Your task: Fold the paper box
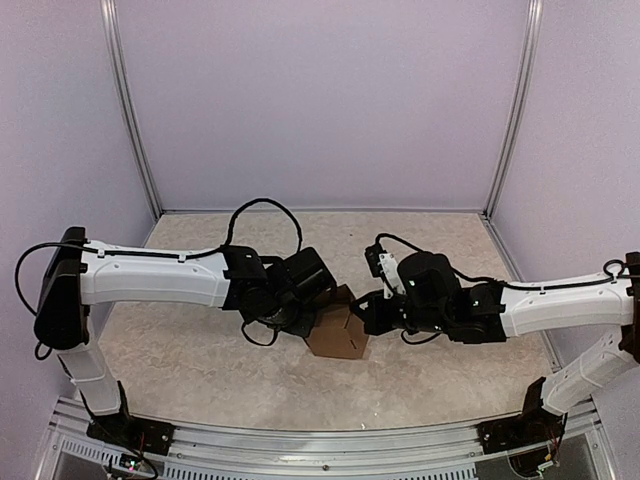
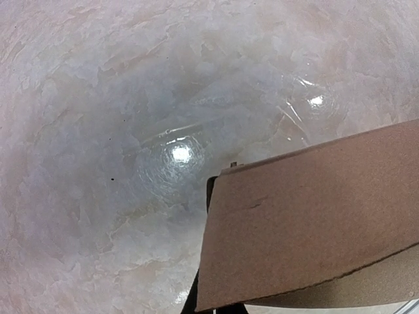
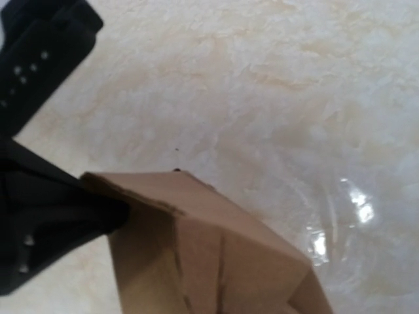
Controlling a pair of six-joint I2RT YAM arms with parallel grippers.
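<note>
The paper box is a brown cardboard piece, partly folded, between the two arms at the table's middle. My left gripper meets its left edge. In the right wrist view the left gripper is black and pinches the upper left corner of the paper box. In the left wrist view a flat panel of the paper box covers the jaws, and only one dark finger shows at its edge. My right gripper touches the box's upper right edge. Its fingers are closed at the cardboard's edge.
The table is mottled beige, with lilac walls on three sides and metal posts at the back corners. An aluminium rail runs along the near edge by the arm bases.
</note>
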